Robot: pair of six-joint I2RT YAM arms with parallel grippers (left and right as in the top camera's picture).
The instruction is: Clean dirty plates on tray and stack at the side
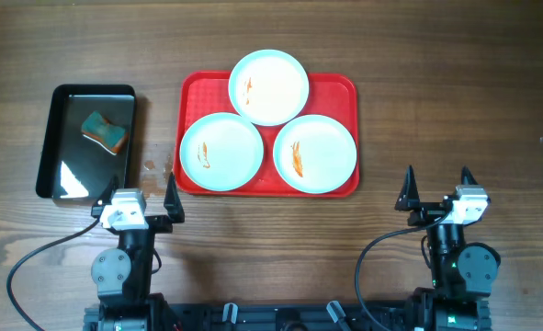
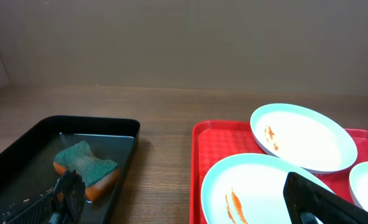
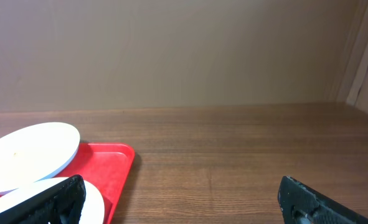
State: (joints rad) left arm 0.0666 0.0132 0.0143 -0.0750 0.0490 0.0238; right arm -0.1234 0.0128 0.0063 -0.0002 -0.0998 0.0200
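**Both arms low at the near edge, jaws spread; three smeared plates on the red tray**

The left arm (image 1: 122,262) sits folded at the table's near edge, left of centre, with its wrist pointing toward the far edge. The left jaws are spread wide and hold nothing. One finger (image 1: 171,191) stands just off the near-left corner of the large red rectangular plastic tray (image 1: 341,92). The other overlaps the near-right corner of the smaller glossy black rectangular tray (image 1: 69,170). The right arm (image 1: 459,262) is folded likewise at the near edge, right of centre. The right jaws are also spread and empty, over the bare brown wooden table (image 1: 455,92), apart from the red tray's near-right corner.

The red tray lies mid-table and carries three round, shallow, pale-blue plates, each with an orange-brown smear. The far plate (image 1: 268,87) juts past the tray's far rim. In front of it lie the near-left plate (image 1: 221,152) and the near-right plate (image 1: 314,154). The far plate's near edge meets both others; whether it rests on them I cannot tell. The black tray lies toward the left edge and holds a teal-topped orange sponge (image 1: 104,131). Black cables (image 1: 32,267) trail from each arm's wrist.
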